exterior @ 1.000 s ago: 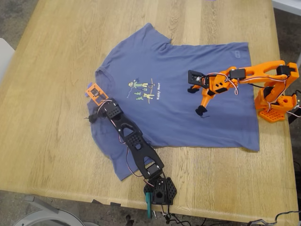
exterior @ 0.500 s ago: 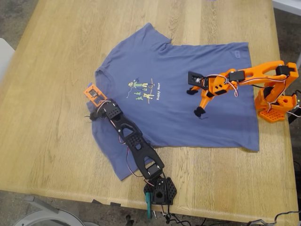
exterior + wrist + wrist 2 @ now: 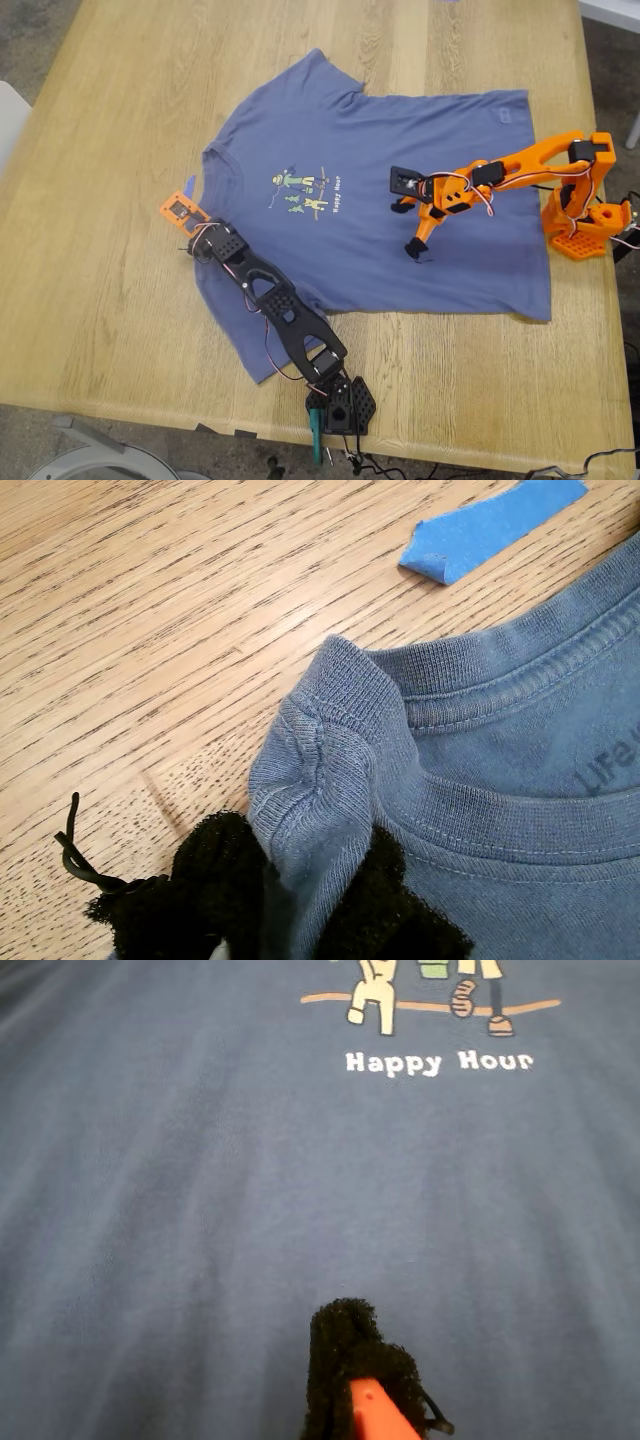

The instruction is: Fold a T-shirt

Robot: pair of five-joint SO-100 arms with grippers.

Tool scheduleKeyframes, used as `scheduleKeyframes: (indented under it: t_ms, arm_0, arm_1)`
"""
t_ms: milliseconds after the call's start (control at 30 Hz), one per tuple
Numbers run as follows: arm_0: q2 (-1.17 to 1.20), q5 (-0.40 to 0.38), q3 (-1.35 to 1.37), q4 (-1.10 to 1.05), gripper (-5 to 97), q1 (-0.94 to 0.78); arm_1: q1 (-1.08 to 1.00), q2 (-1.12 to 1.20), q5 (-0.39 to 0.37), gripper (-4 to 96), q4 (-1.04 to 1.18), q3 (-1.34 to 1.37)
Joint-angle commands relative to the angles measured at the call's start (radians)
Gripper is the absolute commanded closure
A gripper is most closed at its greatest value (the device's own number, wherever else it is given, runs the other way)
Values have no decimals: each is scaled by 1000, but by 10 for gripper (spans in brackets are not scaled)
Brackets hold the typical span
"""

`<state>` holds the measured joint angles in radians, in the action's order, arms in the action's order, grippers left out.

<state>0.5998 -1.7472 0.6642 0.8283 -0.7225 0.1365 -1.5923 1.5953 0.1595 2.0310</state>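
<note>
My first tool (image 3: 290,920), on the black arm (image 3: 275,305) based at the near edge of the desk (image 3: 100,300), is clamped on the ribbed collar of the T-shirt (image 3: 400,190): in the first wrist view its two dark padded fingers (image 3: 205,880) pinch a bunched fold of the neckband and lift it slightly off the wood. Just beyond that fold lies a small strip of blue tape (image 3: 490,525) on the bare desk. The T-shirt is slate-blue and spread flat, print side up, across the middle of the desk, with its collar toward the exterior view's left and its hem toward the exterior view's right; the cartoon figures and the words "Happy Hour" (image 3: 438,1062) sit on the chest. My second tool (image 3: 415,250), on the orange arm (image 3: 520,165) standing at the exterior view's right, points down at the shirt's belly; only one dark padded tip (image 3: 345,1360) shows in its wrist view, so I cannot tell how its jaws stand. Compared with a second ago, my first tool has drawn the collar further toward the exterior view's left, and the orange arm has reached further in toward the print.
</note>
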Motion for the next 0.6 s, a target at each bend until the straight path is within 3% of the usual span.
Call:
scheduleKeyframes:
  t_ms: [0,233,567]
  arm_0:
    - [6,-18,-9,2,778,23]
    - [-6,-28,-9,3,682,32]
    - [-44,-32,-9,17,730,57]
  arm_1:
    - [5,0,2,329,-17,-67]
    - [11,20,-3,327,-11,-107]
    - [6,57,-12,338,-31,-141]
